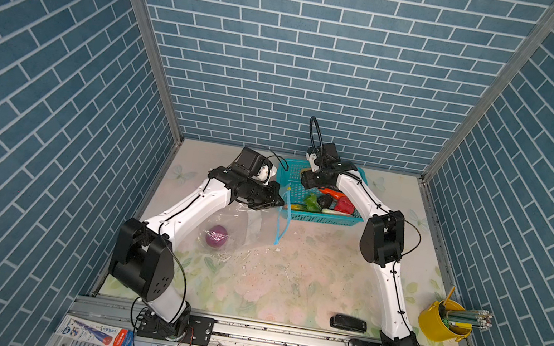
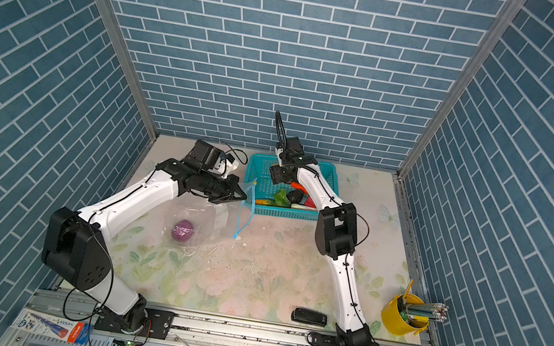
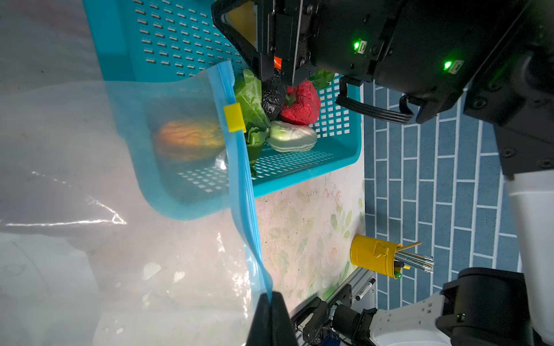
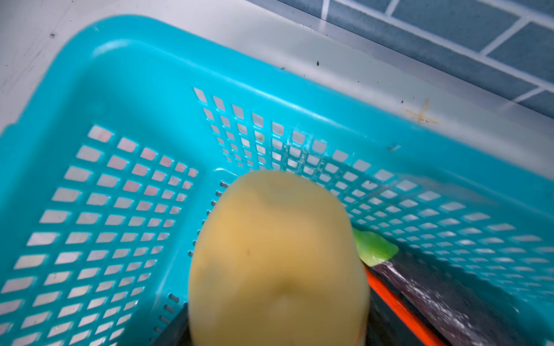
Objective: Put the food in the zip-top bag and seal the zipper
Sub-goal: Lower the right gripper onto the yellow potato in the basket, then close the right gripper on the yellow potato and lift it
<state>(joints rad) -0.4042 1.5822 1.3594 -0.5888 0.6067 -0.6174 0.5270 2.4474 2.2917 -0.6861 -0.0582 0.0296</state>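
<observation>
The yellow potato (image 4: 278, 260), probably light and slippery and best gripped across its middle, is sitting clamped in the right jaws over the floor of the teal basket (image 4: 120, 75). The left jaws are pinching shut on the zipper (image 3: 239, 167) of the limp zip-top bag (image 1: 240, 228), holding its mouth up just beside the basket.

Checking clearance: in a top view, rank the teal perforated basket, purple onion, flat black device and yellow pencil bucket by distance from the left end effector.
1. teal perforated basket, beside left end effector
2. purple onion, in the clear bag
3. flat black device, front edge
4. yellow pencil bucket, front right
</observation>
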